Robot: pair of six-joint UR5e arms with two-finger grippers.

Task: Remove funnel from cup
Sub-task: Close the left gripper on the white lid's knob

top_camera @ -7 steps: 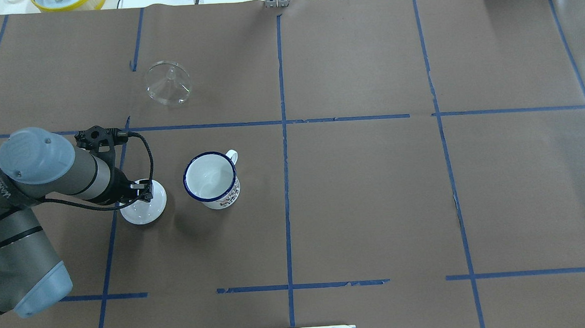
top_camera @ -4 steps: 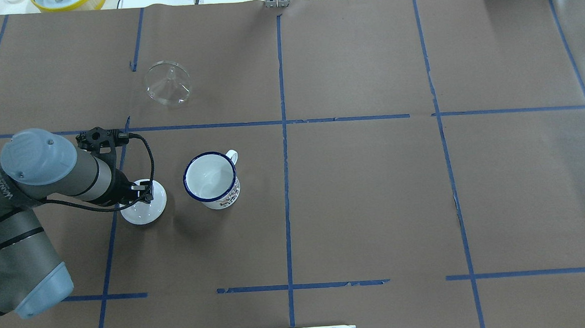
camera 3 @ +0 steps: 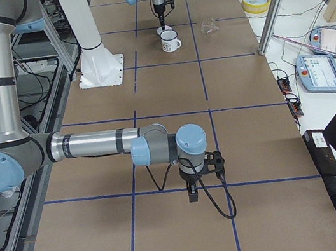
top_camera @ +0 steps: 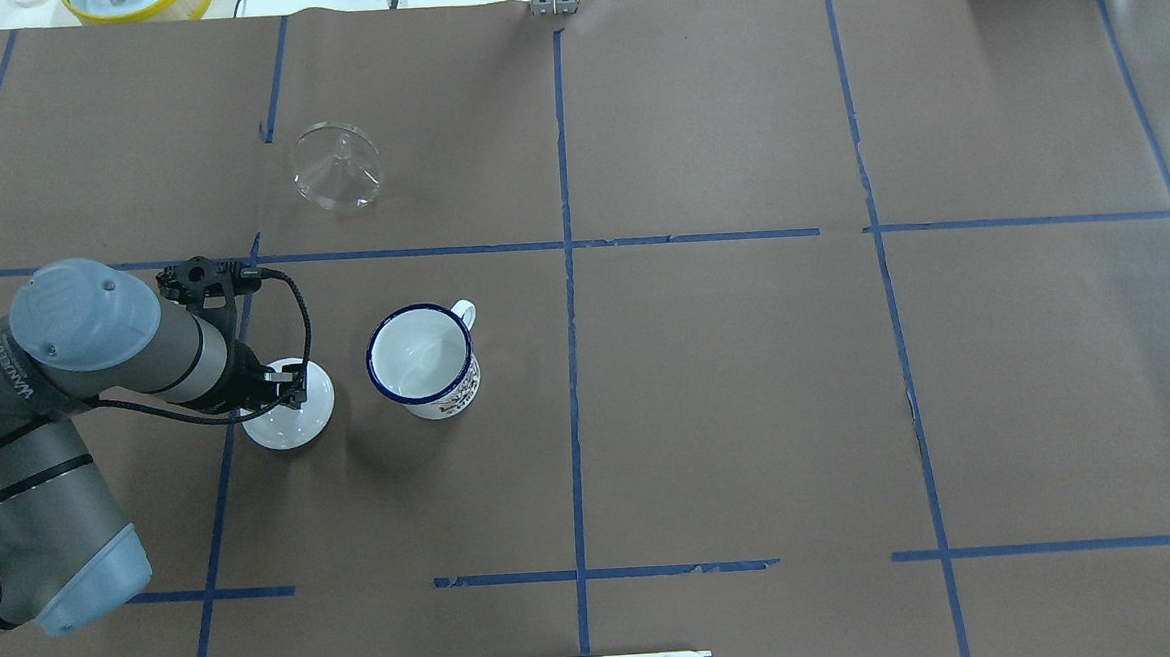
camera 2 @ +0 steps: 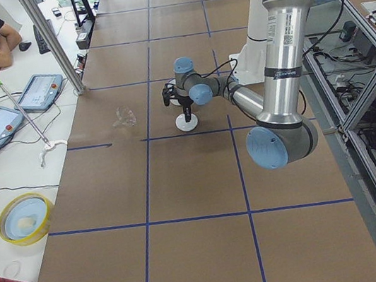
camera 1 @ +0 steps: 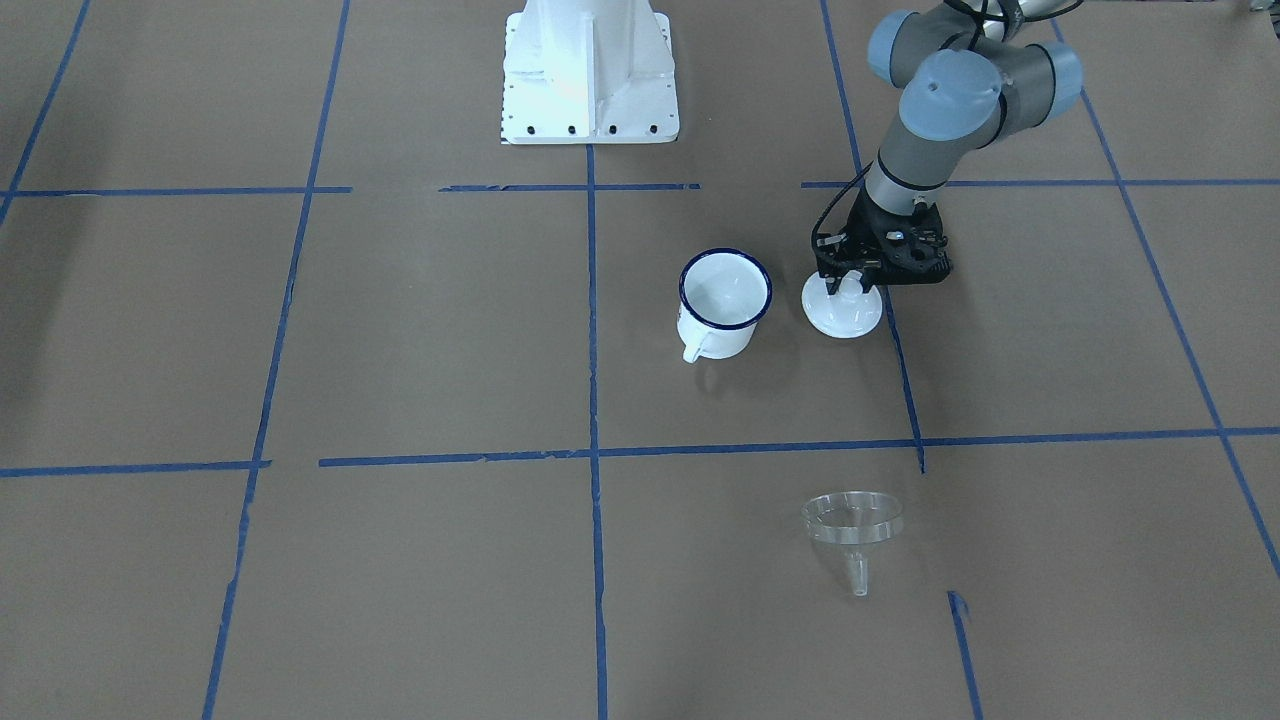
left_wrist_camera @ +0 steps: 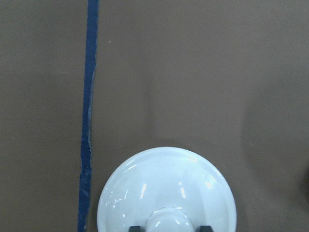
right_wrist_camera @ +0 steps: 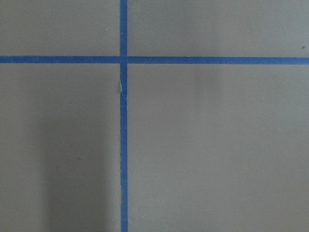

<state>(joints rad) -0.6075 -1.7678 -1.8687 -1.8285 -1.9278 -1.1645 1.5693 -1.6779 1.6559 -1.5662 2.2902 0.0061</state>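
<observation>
At 11 o'clock of white blue-rimmed enamel cup | clear plastic funnel judged already removed | left gripper jaws held apart about white domed lid knob | closing on knob called for

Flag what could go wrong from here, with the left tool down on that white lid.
1. The left tool straddles the knob of the lid. A skewed grasp could snag it and drag the lid into the cup close beside it.
2. The funnel lies on its side, out of the cup and far from it. Being round and clear, it may roll if bumped and is easy to overlook.
</observation>
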